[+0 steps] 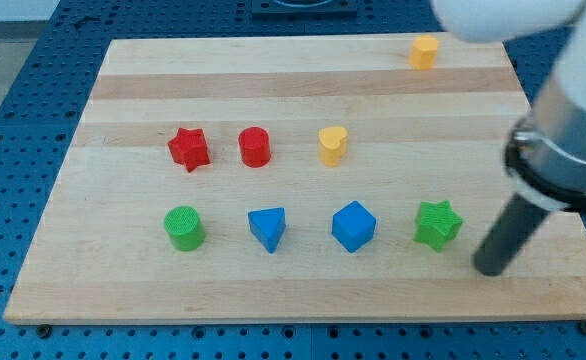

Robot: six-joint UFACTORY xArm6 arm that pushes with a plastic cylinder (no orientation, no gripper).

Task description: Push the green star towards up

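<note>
The green star (438, 223) lies on the wooden board (303, 290) at the lower right. My tip (490, 268) rests on the board just to the right of and slightly below the star, a small gap apart from it. The dark rod rises from it up and to the right into the arm's white and grey body (568, 130).
In the star's row to the left lie a blue cube (353, 226), a blue triangle (267, 228) and a green cylinder (184, 228). Above are a red star (188, 148), a red cylinder (255, 146) and a yellow heart (332, 144). A yellow hexagon (424, 51) sits near the top edge.
</note>
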